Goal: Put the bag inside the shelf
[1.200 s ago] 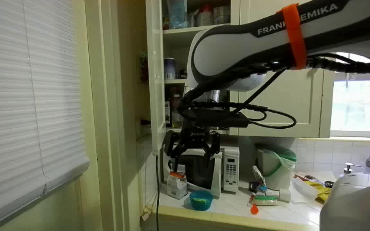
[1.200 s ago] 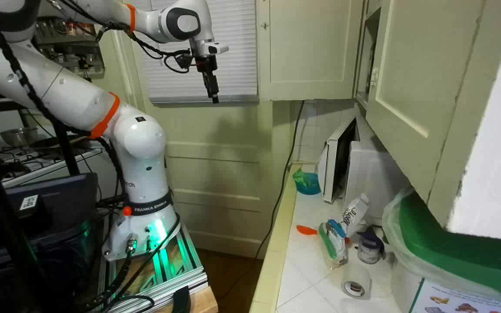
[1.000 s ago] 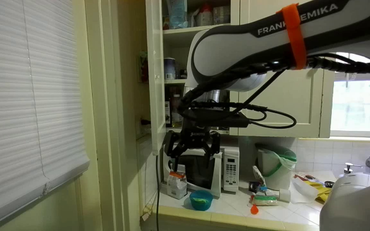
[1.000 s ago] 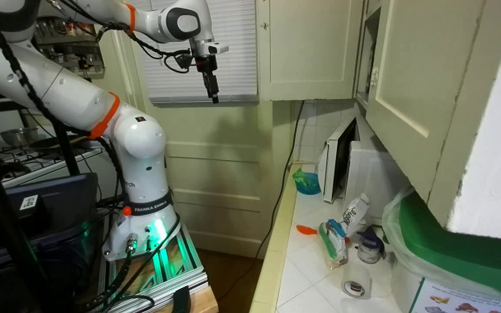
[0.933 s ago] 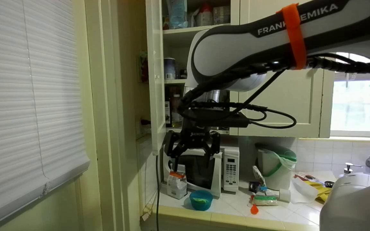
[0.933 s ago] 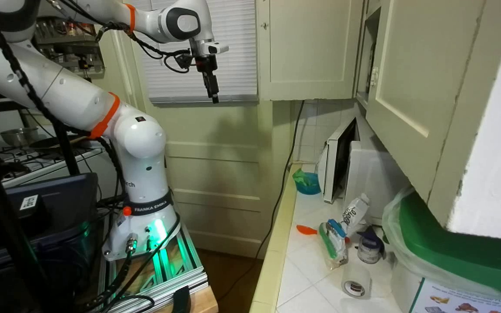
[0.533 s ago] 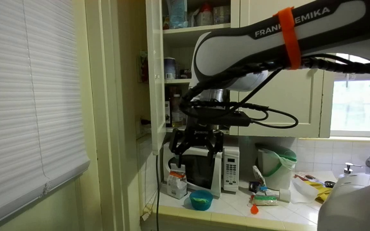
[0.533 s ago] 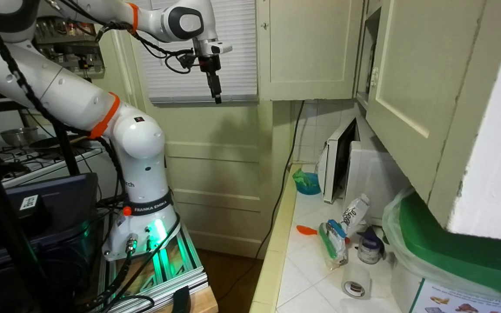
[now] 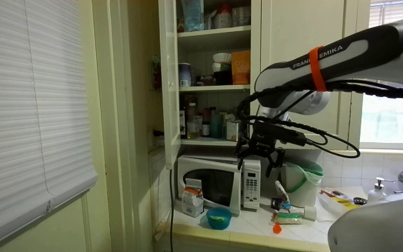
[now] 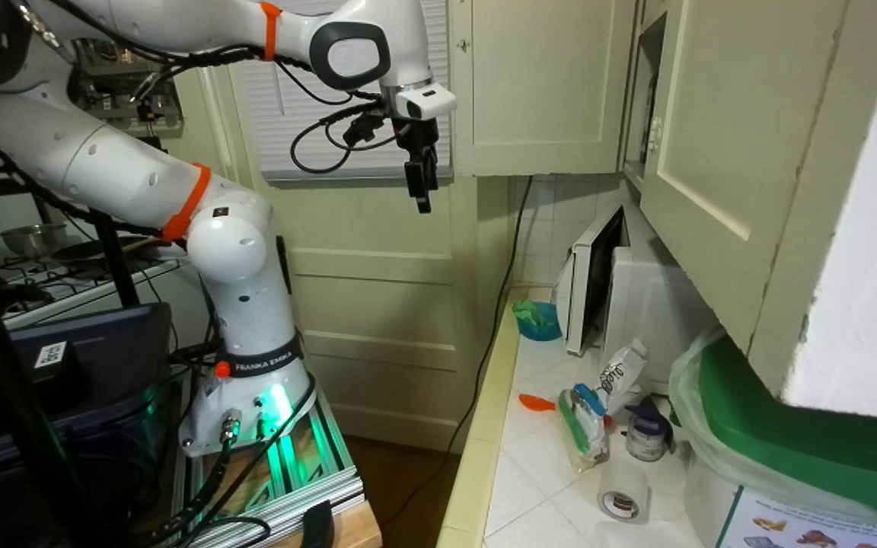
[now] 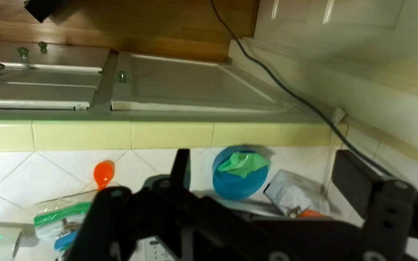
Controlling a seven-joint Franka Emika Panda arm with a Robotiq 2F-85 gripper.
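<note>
The bag (image 9: 192, 202) is a small pale packet with an orange band. It stands on the counter in front of the microwave's left side. In the wrist view the bag (image 11: 291, 194) lies between the fingers, well below them. My gripper (image 9: 254, 168) is open and empty, in the air to the right of the bag and apart from it. It also shows in an exterior view (image 10: 423, 204) side-on, and in the wrist view (image 11: 267, 168). The shelf (image 9: 212, 141) is the open cream cupboard above the microwave, with bottles, jars and boxes on its boards.
The white microwave (image 9: 252, 185) has its door ajar. A blue bowl (image 9: 219, 218) with a green cloth stands before it. The cupboard door (image 9: 170, 84) stands open at left. A green-lidded tub (image 9: 301, 185), a zip bag (image 9: 288, 219) and an orange spoon (image 9: 277, 228) are further right.
My arm has moved right in an exterior view, away from over the bag and from in front of the shelf. The gripper stays open. The bag has not moved.
</note>
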